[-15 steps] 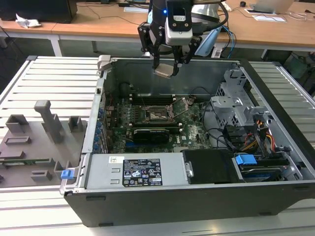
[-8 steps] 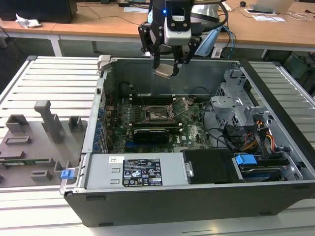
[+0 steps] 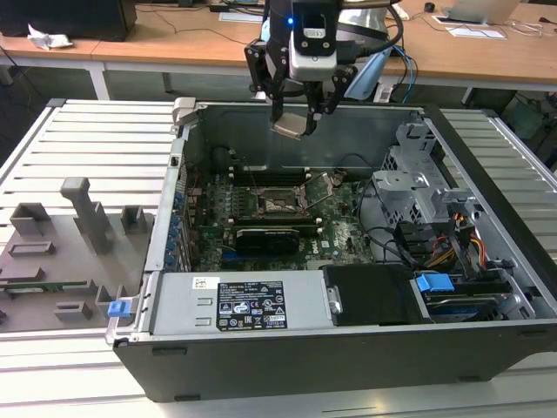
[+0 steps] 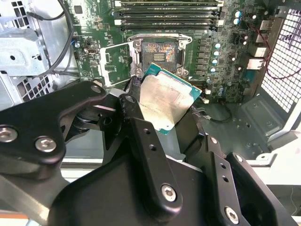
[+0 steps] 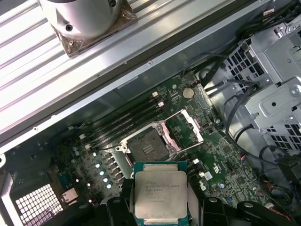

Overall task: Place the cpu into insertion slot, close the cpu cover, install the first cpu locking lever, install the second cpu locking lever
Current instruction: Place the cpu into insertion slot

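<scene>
Pincer (image 3: 296, 118) clasping square cpu (image 4: 167, 101) (dull silver top), above insertion slot (image 4: 160, 52)

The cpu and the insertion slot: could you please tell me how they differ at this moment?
The cpu is held in the gripper above the board; the insertion slot sits on it, empty. The cpu shows a dull silver top; the insertion slot a black frame around glinting pins. Both are square.
</scene>
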### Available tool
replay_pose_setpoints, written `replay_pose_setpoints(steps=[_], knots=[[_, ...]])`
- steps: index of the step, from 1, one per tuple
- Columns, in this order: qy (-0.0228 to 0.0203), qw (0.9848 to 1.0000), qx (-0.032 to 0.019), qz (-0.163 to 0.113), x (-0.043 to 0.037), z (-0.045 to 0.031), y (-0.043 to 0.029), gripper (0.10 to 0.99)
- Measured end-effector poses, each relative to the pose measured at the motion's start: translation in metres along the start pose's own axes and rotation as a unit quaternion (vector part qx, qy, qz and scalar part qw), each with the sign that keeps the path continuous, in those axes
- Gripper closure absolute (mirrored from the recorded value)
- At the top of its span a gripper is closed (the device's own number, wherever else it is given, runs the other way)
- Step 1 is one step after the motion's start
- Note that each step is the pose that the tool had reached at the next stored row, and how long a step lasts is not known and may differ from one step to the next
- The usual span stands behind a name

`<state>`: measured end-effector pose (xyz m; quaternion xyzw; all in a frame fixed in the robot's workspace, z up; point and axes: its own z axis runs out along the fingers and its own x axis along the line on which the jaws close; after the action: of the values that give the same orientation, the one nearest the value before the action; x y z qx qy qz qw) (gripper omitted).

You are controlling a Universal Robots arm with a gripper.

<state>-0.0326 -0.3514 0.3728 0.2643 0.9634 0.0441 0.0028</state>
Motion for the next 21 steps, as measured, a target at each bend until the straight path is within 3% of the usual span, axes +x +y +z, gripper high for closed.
replay_pose_setpoints(steps=[13, 21], knots=[[-0.0005, 1.0, 0.0004, 0.003, 0.0, 0.0013, -0.0001, 0.545], [-0.0019, 0.9998, 0.0, 0.019, 0.0, 0.0016, -0.0001, 0.545]])
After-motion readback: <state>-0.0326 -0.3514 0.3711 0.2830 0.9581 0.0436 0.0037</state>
